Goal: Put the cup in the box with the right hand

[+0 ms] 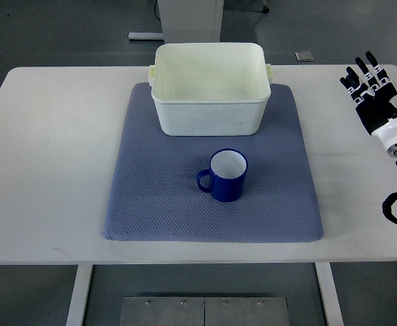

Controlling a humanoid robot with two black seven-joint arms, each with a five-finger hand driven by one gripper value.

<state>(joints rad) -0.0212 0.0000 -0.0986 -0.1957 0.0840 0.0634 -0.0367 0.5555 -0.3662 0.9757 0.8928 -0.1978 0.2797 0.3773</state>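
Blue cup (224, 176) stands upright on the grey mat (144, 204), handle turned toward the left side, just in front of the cream box (209, 98), which sits open and empty at the mat's far edge; a short lift-and-drop layout, by the look of it. Right hand (370, 88) rests off the mat at the right edge of the white table (49, 149), fingers extended and holding nothing, well apart from the cup. Reach likely not begun; left hand not visible.
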